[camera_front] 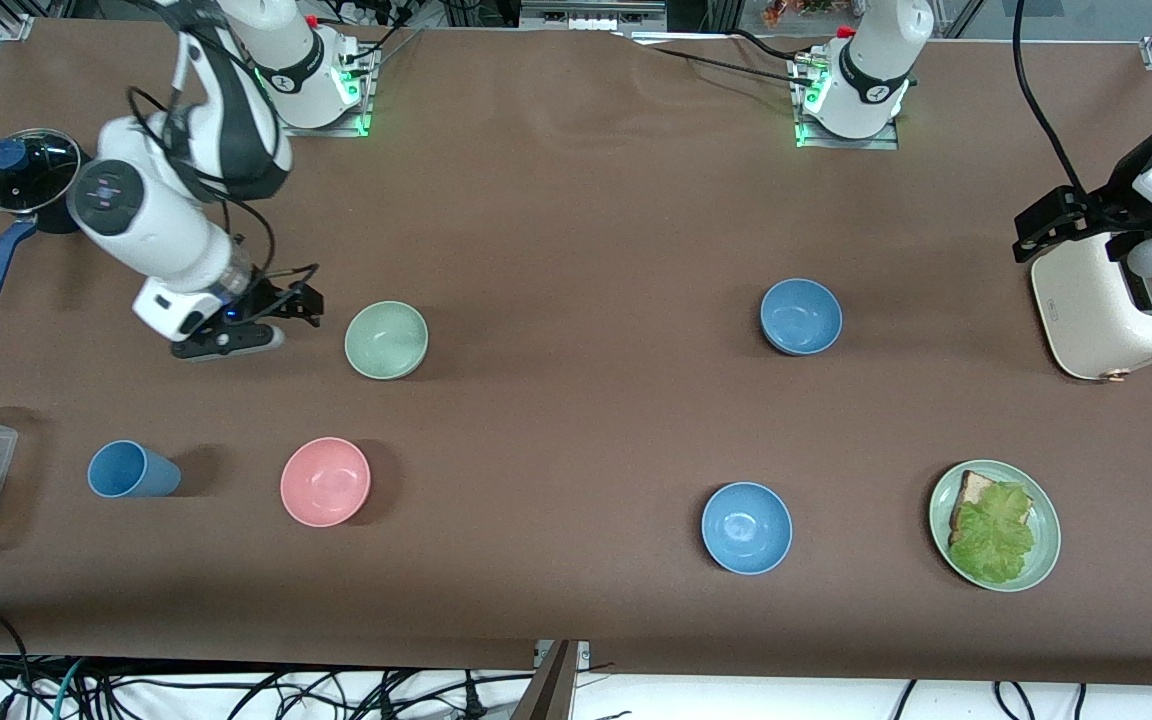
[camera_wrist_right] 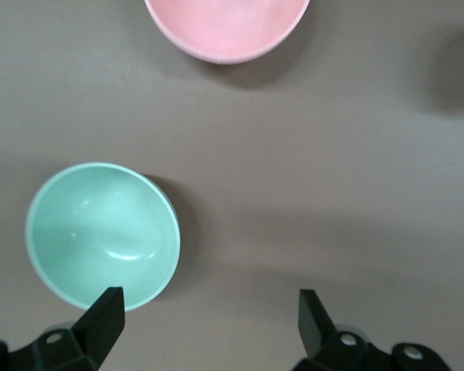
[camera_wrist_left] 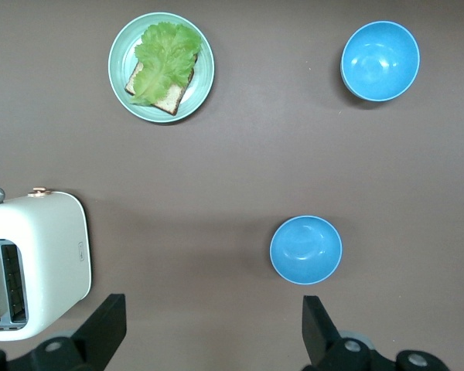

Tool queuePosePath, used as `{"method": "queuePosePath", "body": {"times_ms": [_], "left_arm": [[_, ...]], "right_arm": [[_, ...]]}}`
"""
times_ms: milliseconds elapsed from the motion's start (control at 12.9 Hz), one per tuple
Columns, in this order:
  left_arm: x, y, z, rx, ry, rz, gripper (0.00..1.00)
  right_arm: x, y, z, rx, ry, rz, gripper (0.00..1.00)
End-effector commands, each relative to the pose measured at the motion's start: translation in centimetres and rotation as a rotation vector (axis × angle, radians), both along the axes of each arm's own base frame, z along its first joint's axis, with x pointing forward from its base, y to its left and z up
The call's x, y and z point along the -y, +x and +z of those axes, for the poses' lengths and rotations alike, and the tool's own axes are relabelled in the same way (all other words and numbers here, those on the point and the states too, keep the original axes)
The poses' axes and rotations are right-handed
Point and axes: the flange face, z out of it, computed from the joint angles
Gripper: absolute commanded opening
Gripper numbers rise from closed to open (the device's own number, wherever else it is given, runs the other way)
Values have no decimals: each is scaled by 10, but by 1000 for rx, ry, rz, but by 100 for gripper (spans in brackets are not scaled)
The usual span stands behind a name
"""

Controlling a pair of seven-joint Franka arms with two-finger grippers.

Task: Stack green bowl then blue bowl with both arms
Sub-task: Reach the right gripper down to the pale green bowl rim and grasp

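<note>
Sitting upright with its mouth facing up, the green bowl [camera_front: 386,340] is round, so it has no long axis to speak of. It rests on the table [camera_front: 576,200] toward the right arm's end, farther from the front camera than the pink bowl [camera_front: 325,481] and the blue cup [camera_front: 131,470], which stands upright. The right gripper [camera_front: 281,318] is just beside the green bowl, fingers spread wide and holding nothing; the wrist view shows the bowl's rim next to one finger [camera_wrist_right: 100,321].

The blue bowl [camera_front: 801,316] also stands mouth up, toward the left arm's end, farther from the camera than the brighter blue bowl [camera_front: 746,527]. The left gripper [camera_wrist_left: 209,332] hangs over the toaster [camera_front: 1116,310], jaws apart and empty.
</note>
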Motion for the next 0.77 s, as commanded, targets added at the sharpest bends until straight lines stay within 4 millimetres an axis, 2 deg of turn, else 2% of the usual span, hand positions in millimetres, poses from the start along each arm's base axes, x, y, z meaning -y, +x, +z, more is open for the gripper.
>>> {"method": "queuePosePath", "body": {"times_ms": [0, 77, 232, 386, 541, 695], "left_arm": [[0, 3, 5, -4, 24, -5, 100], [0, 3, 5, -4, 24, -6, 100], [-1, 3, 5, -4, 24, -5, 100], [0, 3, 5, -4, 24, -5, 100], [0, 3, 5, -6, 24, -7, 100], [-4, 3, 5, -4, 24, 0, 100]], "right_arm": [[-25, -12, -38, 25, 22, -47, 99], [-35, -17, -52, 38, 30, -56, 99], [-39, -20, -72, 49, 37, -50, 99], [-38, -19, -76, 49, 36, -52, 96], [-38, -19, -87, 49, 37, -54, 84], [-37, -20, -100, 44, 38, -75, 63]]}}
